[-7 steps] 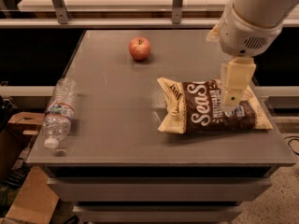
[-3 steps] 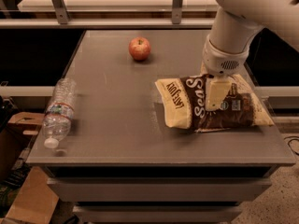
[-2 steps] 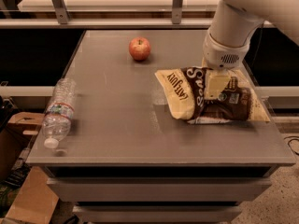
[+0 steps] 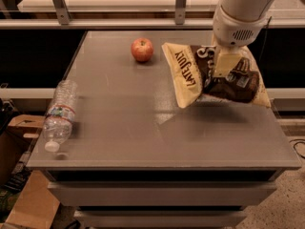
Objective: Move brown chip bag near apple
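Observation:
The brown chip bag (image 4: 214, 75) hangs lifted above the right side of the grey table (image 4: 143, 128), its cream edge facing left. My gripper (image 4: 223, 67) comes down from the white arm at the upper right and is shut on the bag's middle. The small red apple (image 4: 142, 49) sits on the table at the far middle, a short way left of the bag's upper left corner, not touching it.
A clear plastic water bottle (image 4: 58, 115) lies on its side near the table's left edge. A metal rail and posts (image 4: 180, 4) run behind the table. Cardboard boxes (image 4: 24, 194) sit on the floor at the lower left.
The gripper closed on the chip bag and lifted it off the table. It has carried the bag back, toward the apple.

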Tool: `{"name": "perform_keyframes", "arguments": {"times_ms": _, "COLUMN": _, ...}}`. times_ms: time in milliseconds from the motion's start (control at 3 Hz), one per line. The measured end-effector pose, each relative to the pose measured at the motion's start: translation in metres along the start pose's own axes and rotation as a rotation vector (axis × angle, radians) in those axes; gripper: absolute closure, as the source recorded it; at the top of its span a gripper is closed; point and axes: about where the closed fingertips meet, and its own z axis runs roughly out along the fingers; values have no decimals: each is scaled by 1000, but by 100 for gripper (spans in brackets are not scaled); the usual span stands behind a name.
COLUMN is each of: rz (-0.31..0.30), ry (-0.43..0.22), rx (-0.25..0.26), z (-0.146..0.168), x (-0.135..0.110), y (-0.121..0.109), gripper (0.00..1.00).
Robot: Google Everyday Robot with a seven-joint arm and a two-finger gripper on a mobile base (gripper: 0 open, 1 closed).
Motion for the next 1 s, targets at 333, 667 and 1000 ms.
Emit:
{"name": "perform_keyframes", "arguments": {"times_ms": 333, "rz": 7, "ry": 14, "rx": 60, "z": -22, "x": 2, "y": -17, "gripper": 100}}
{"name": "perform_keyframes", "arguments": {"times_ms": 667, "rz": 77, "ry": 11, "rx": 148, "z": -37, "x": -10, "y": -78, "gripper": 100}}
{"name": "perform_keyframes", "arguments": {"times_ms": 1000, "rz": 77, "ry": 11, "rx": 149, "z": -37, "x": -10, "y": -79, "gripper": 100}}
